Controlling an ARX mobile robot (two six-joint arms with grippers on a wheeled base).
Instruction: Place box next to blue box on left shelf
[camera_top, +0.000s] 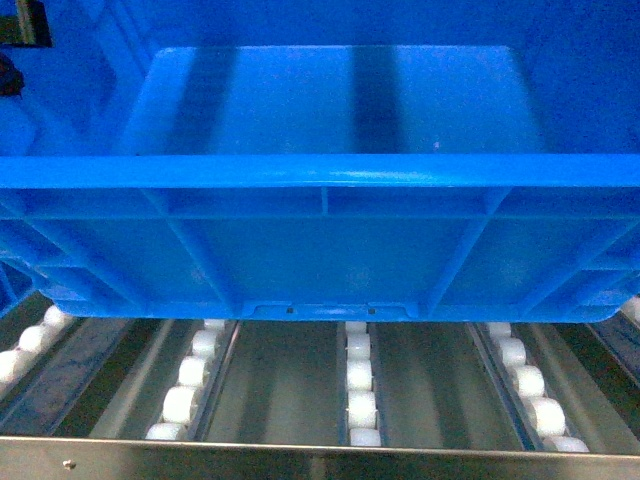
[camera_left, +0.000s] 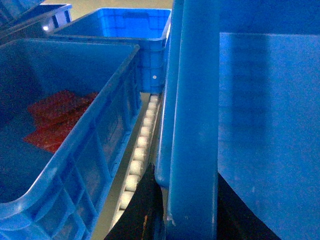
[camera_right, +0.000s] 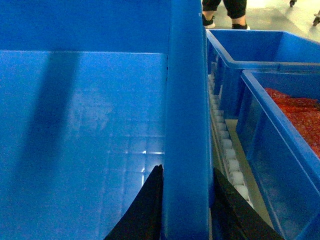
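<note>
- Leftmost, in the left wrist view: a neighbouring blue crate (camera_left: 75, 150) holding red material (camera_left: 55, 122), parked on the left shelf (camera_top: 320, 450); further back, another blue crate (camera_left: 132, 30).
- Between that neighbour and the carried load, a track of white rollers (camera_left: 140, 150) running in the narrow gap.
- Next, the left gripper (camera_left: 185, 215): dark fingers (camera_left: 145, 210) straddling the left rim of the box (camera_top: 320, 230), apparently pinched on it, one finger outside the wall and one inside.
- Centre, head view: box filling the frame, floor bare, base hanging just above the rollers with its near bottom edge apart from them; not yet set down.
- Then the right gripper (camera_right: 185, 210): dark fingers (camera_right: 145, 210) either side of the right rim, closed onto the wall the same way.
- Far right, right wrist view: two more blue crates, the nearer (camera_right: 280, 150) with red contents, close beside the box; a person's legs (camera_right: 225, 10) beyond the shelf.
- Judged step: lowering the box onto the rollers in the slot between neighbours.
- Advice: keep both rims level, descend evenly, hold the side gaps equal so no wall scrapes.
- Advice: seat the base squarely on the rollers before letting go, since rollers may let the box creep forward.
</note>
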